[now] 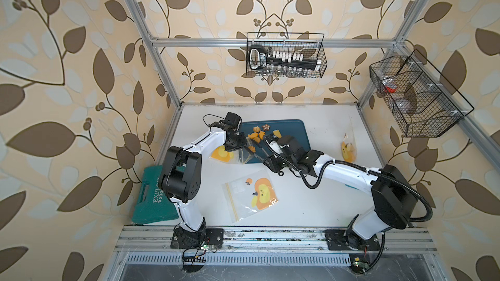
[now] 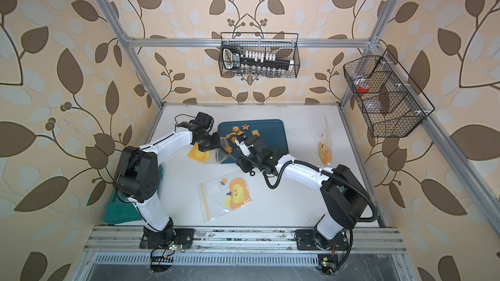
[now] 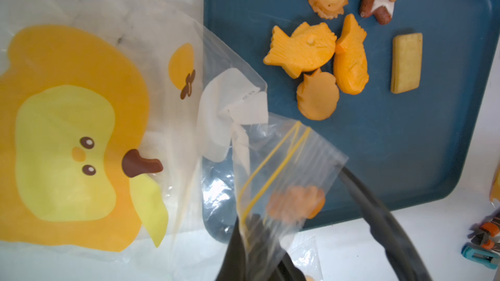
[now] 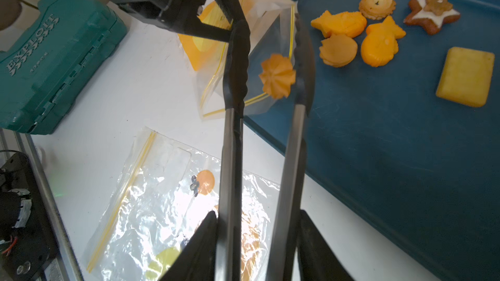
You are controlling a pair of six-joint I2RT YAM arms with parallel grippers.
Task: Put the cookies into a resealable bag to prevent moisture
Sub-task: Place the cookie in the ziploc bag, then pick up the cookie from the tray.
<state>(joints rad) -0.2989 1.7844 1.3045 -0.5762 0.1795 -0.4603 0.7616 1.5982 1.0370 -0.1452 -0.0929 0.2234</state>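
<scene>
Several cookies [image 4: 339, 24], fish, shell, flower, star and rectangle shapes, lie on the blue tray [image 4: 392, 144]. My left gripper [image 3: 251, 228] is shut on the lip of a clear resealable bag [image 3: 284, 163] with yellow zip lines, holding its mouth up over the tray's near-left corner. My right gripper [image 4: 257, 217] is shut on the two arms of black-tipped tongs [image 4: 238, 63]. The tong tips stand apart at the bag's mouth. An orange flower cookie [image 4: 277, 75], blurred, sits between them against one tip, with a gap to the other. In both top views the grippers [image 1: 238, 144] [image 2: 213, 143] meet at that corner.
A second printed bag [image 1: 250, 194] lies flat on the white table in front of the tray, and a third [image 1: 347, 148] lies at the right. A green tool case [image 1: 151, 193] sits at the left edge. Wire baskets [image 1: 285, 55] [image 1: 414, 95] hang on the walls.
</scene>
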